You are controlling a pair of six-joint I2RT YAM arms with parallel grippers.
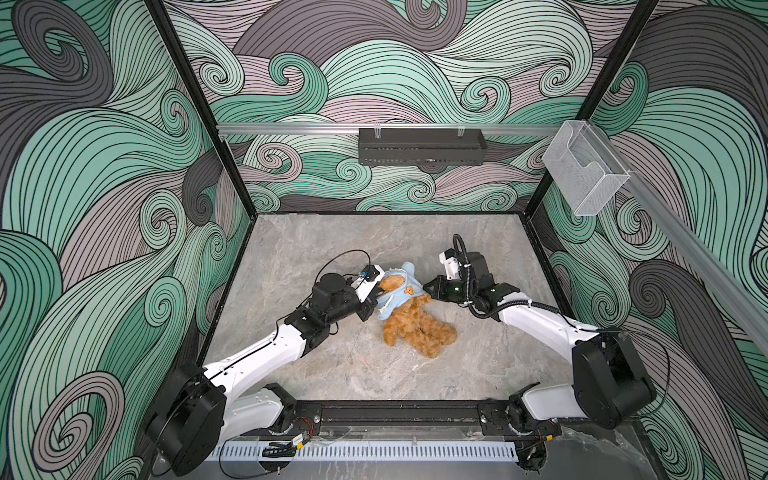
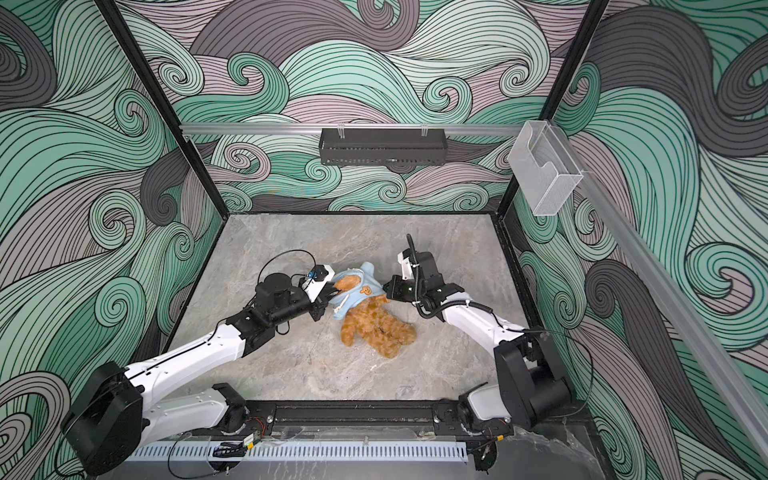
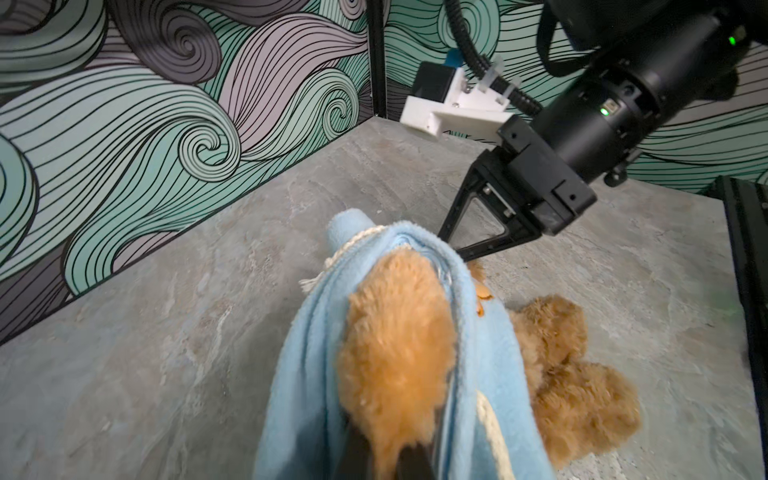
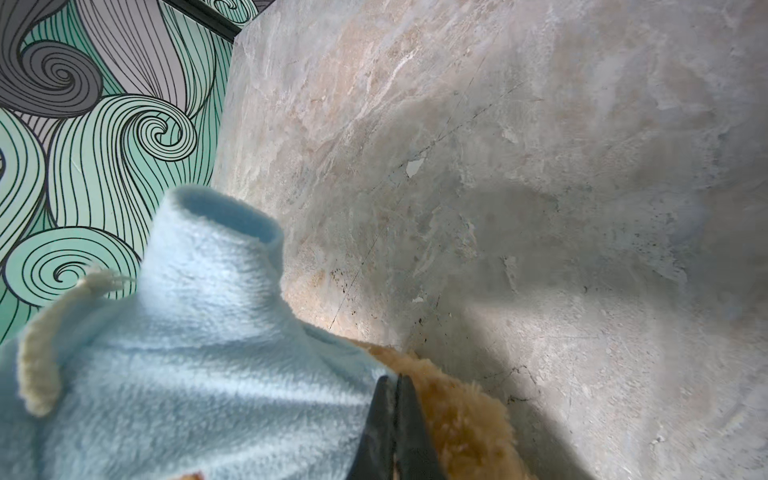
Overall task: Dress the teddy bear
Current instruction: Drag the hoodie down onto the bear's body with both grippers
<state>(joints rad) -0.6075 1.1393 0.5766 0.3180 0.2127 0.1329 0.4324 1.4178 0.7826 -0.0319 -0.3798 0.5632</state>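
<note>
The teddy bear (image 1: 417, 330) is lying near the ctr of the table (image 1: 332, 374) in both top views, head twd 11 o'clock and legs twd 5 o'clock. Its head and chest are being covered by a light-blue hoodie (image 1: 399, 297), bunched up, while belly and legs are being left bare. A bear patch (image 1: 410, 291) and a cream cord (image 1: 384, 306) are being shown on the fabric. The hoodie is being flanked by both arms, w/ the L gripper (image 1: 375, 294) at its 9 o'clock and the R gripper (image 1: 427, 286) at its 3 o'clock. In the R wrist view the R gripper's jaws are being pressed together on the hoodie's edge, w/ brown fur just beside. In the L wrist view the L gripper's fingers (image 3: 409, 463) are being held together at the head fur and the fabric round it. Which of the two is being pinched cannot be told.
</note>
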